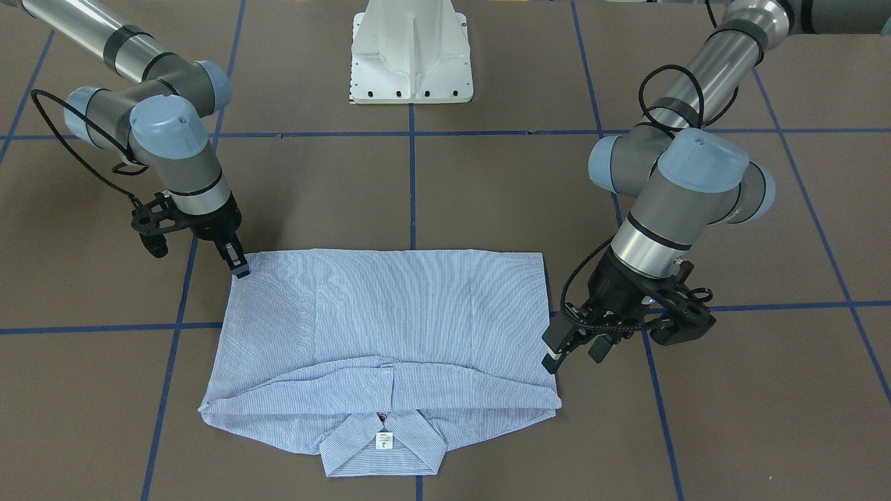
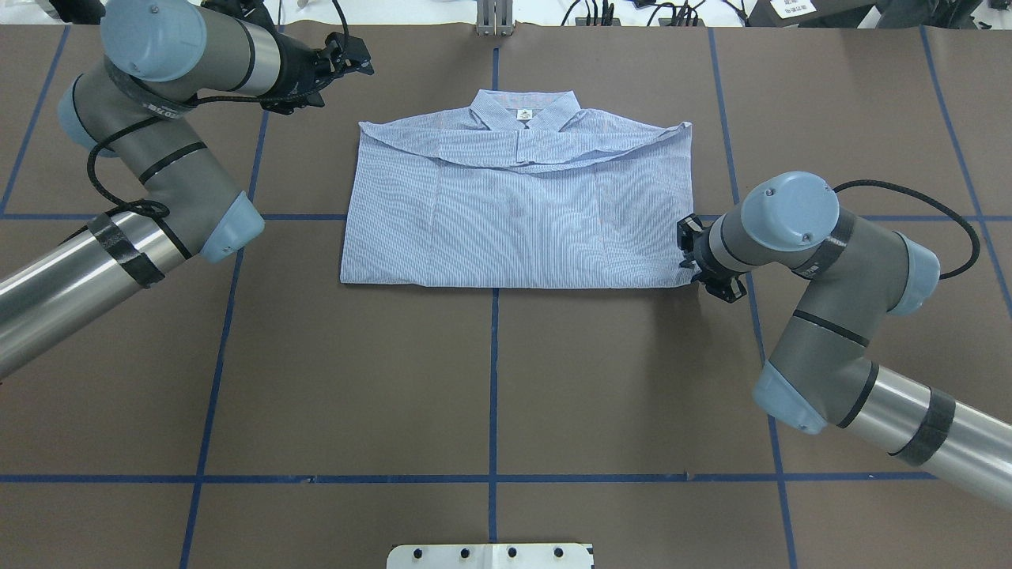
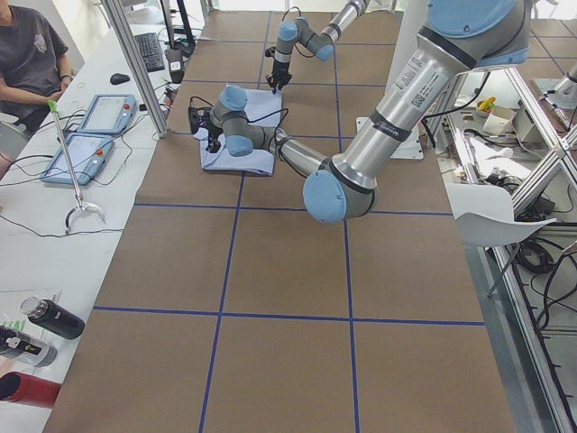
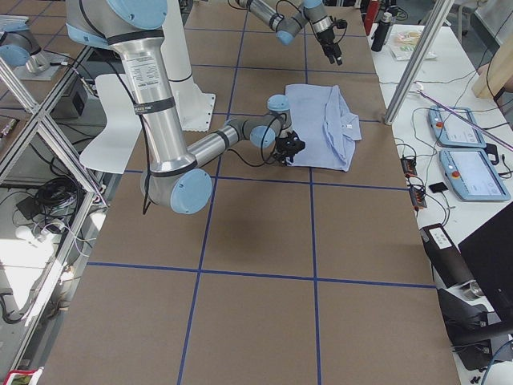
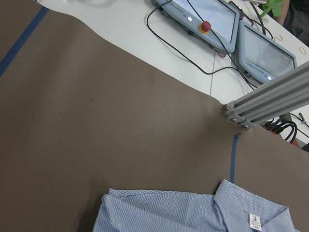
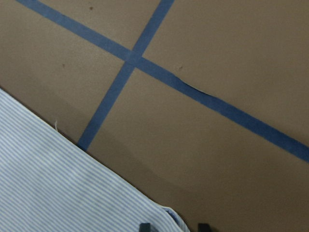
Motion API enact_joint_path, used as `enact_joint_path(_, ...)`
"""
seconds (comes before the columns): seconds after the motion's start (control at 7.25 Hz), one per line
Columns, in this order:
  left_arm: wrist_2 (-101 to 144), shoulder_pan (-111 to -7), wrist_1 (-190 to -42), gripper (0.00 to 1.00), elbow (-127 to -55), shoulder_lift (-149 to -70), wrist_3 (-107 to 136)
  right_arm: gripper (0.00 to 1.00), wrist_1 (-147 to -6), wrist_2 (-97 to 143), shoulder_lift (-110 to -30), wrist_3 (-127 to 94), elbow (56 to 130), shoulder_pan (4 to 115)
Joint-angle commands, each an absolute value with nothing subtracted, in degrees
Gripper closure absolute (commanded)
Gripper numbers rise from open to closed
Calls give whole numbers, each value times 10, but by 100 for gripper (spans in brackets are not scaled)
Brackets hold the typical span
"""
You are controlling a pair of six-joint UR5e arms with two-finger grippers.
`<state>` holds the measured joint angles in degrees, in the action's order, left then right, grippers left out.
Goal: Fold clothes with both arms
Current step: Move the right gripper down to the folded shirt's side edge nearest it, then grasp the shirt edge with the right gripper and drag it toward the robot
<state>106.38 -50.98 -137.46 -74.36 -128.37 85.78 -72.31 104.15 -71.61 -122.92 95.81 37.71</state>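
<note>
The light blue striped shirt (image 1: pixel 418 313) lies flat and folded into a rectangle (image 2: pixel 514 221), collar and white neck label (image 1: pixel 383 440) on the side far from the robot. My left gripper (image 1: pixel 567 358) hovers just off the shirt's collar-end side edge, clear of the cloth, its jaws apart and empty (image 2: pixel 357 57). The left wrist view shows the shirt (image 5: pixel 169 212) below and none of the fingers. My right gripper (image 1: pixel 240 270) is down at the shirt's robot-side corner (image 2: pixel 686 253). In the right wrist view its fingertips (image 6: pixel 145 226) stand apart with the shirt corner (image 6: pixel 164 215) between them.
Blue tape lines (image 2: pixel 494 379) grid the brown table. The white pedestal base (image 1: pixel 411 56) stands at the robot's side. Past the far edge are two control tablets (image 5: pixel 203 19), an aluminium post (image 5: pixel 270 101) and a seated person (image 3: pixel 27 54). Bottles (image 3: pixel 50 320) stand at one end.
</note>
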Motion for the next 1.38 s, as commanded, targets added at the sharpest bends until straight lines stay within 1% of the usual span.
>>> enact_joint_path(0.0,1063,-510,-1375,0,-745,-1285,858,100,-783,1048,-722,-1224,1009,378)
enact_joint_path(0.28,1066,-510,-1374,0,-751,-1284,859,100,-867,1053,-763,-1225,1134,332)
enact_joint_path(0.41,1070,-511,-1374,0,-758,-1284,860,100,-935,1063,-774,-1227,1203,287)
enact_joint_path(0.55,1070,-510,-1374,0,-777,-1283,862,100,-1013,1068,-777,-1227,1252,227)
enact_joint_path(0.69,1072,-505,-1374,0,-799,-1282,863,100,-1058,1096,-776,-1229,1279,175)
enact_joint_path(0.97,1085,-489,-1359,0,-836,-1282,866,100,-1073,1135,-790,-1249,1295,88)
enact_joint_path(1.24,1117,-481,-1337,0,-859,-1277,866,1,-1073,1129,-790,-1276,1303,50)
